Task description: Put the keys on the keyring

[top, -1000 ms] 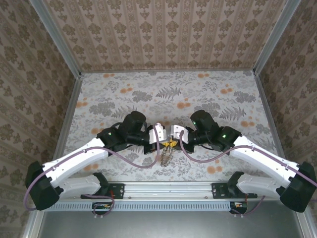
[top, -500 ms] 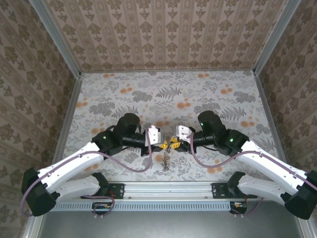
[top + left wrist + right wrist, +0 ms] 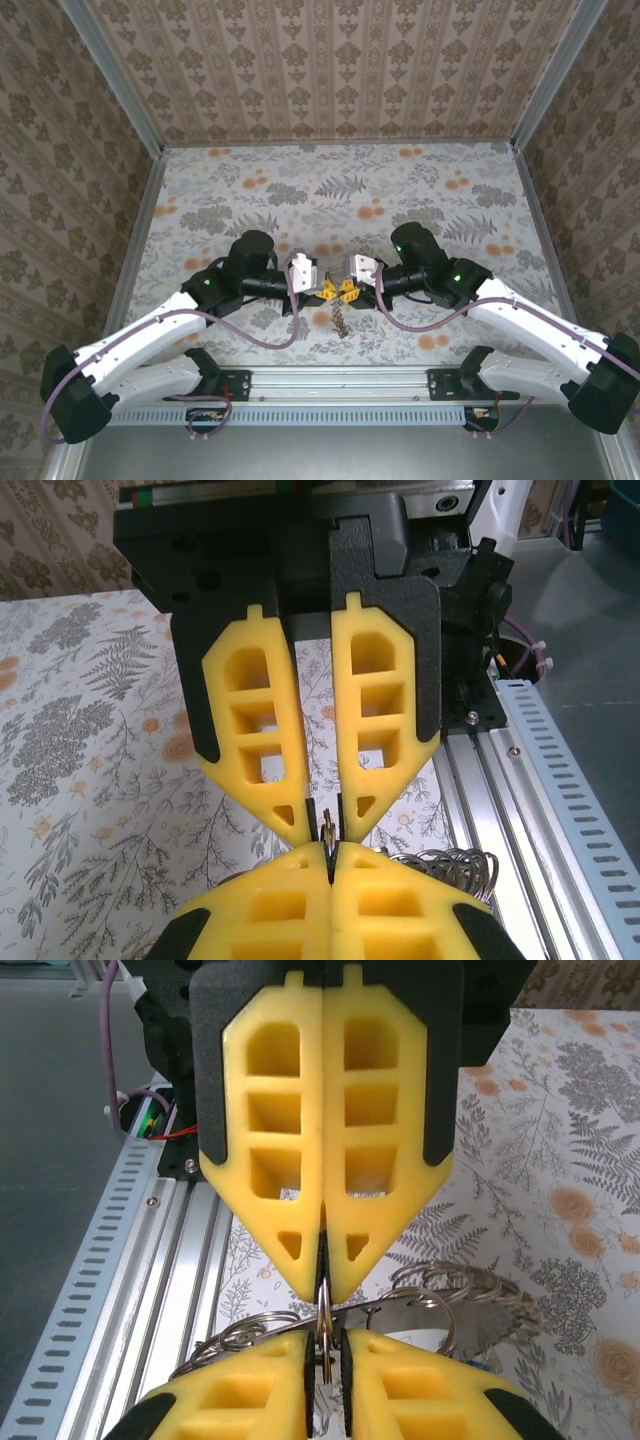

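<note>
Well above the near middle of the table, my left gripper point(image 3: 328, 291) and right gripper point(image 3: 347, 291) meet tip to tip. A thin metal keyring point(image 3: 325, 1316) stands edge-on between them. The left gripper point(image 3: 330, 855) is shut on it, so only a sliver sticks out. The right gripper point(image 3: 325, 1348) stands narrowly open, its pads on either side of the ring with a little slack. A bunch of looped wire rings point(image 3: 455, 1285) and a flat key blade point(image 3: 495, 1325) with a blue bit hang behind the ring. From above it is a small dangling bundle point(image 3: 340, 320).
The slotted aluminium rail point(image 3: 340, 381) carrying the arm bases runs just below the grippers. It is also close by in the left wrist view point(image 3: 530, 780). Patterned walls enclose the floral table point(image 3: 330, 190) on the other three sides.
Both arms have shifted slightly while the grippers stayed tip to tip. The meeting point has hardly moved sideways over the last half second. The hanging bundle looks shorter.
</note>
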{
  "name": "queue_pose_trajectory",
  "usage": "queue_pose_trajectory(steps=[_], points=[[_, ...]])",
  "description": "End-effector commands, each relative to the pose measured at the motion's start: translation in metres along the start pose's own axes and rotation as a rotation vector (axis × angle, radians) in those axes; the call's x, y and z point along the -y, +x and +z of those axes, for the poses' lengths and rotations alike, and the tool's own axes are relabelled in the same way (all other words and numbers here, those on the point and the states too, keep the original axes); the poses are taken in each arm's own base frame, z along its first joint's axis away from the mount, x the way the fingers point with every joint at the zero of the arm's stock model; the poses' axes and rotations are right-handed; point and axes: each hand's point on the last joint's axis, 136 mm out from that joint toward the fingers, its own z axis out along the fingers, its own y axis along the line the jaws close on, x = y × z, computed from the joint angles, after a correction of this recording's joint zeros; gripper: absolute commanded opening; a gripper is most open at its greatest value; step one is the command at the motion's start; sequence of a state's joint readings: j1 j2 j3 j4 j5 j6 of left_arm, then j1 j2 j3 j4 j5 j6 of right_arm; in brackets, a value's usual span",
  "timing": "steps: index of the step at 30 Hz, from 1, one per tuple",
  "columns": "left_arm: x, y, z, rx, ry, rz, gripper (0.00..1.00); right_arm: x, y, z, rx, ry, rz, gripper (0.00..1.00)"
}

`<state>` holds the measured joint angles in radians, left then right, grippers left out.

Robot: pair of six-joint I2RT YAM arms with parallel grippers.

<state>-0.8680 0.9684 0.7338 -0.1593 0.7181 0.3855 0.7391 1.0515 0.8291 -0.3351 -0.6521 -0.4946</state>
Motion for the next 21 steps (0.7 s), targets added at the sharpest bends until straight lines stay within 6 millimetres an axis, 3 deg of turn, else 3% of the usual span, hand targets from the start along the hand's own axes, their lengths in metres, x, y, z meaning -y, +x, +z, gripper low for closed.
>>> queue_pose_trajectory(steps=[1, 3, 8, 11, 15, 21], points=[[0.002, -0.024, -0.009, 0.097, 0.005, 0.053, 0.0, -0.001, 0.008, 0.005, -0.002, -0.014, 0.01, 0.16], [0.001, -0.026, -0.01, 0.108, 0.001, 0.055, 0.0, 0.0, 0.007, 0.006, 0.003, -0.014, 0.015, 0.12], [-0.004, -0.029, -0.011, 0.131, -0.01, 0.043, 0.0, 0.001, 0.008, 0.011, 0.018, -0.017, 0.023, 0.14], [-0.007, -0.028, -0.008, 0.13, -0.006, 0.023, 0.0, 0.004, 0.004, 0.014, 0.039, -0.021, 0.025, 0.0], [-0.009, -0.028, -0.006, 0.136, -0.011, 0.012, 0.0, 0.006, -0.002, 0.016, 0.056, -0.033, 0.022, 0.0], [-0.011, -0.028, -0.009, 0.157, -0.042, 0.0, 0.0, 0.007, 0.006, 0.013, 0.038, -0.001, 0.027, 0.0]])
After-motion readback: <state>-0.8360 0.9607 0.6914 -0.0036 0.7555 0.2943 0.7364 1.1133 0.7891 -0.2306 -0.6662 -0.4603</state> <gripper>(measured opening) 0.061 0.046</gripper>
